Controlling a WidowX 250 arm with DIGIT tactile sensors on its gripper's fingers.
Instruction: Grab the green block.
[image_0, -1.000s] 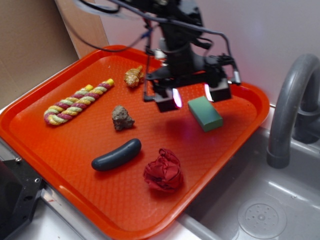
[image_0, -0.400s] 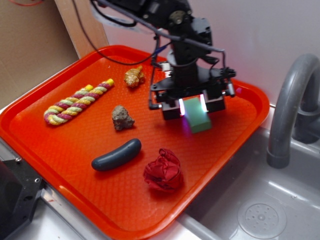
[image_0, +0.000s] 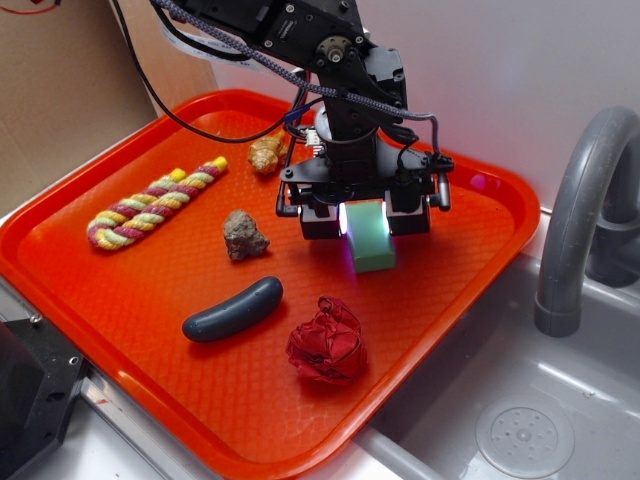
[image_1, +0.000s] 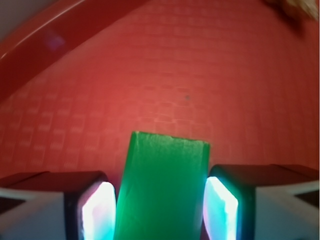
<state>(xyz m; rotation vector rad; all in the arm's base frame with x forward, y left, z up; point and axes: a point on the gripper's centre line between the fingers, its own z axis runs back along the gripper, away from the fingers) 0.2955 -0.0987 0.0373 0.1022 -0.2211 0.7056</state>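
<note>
Fingers (image_1: 95, 210) are closed on the green block (image_0: 368, 236) on the tray (image_0: 120, 300); lifting is remaining.

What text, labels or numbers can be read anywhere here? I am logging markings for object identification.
None: no readable word, number, brand or sign appears in either view.
The green block, the gripper and the orange tray bear no visible print.
</note>
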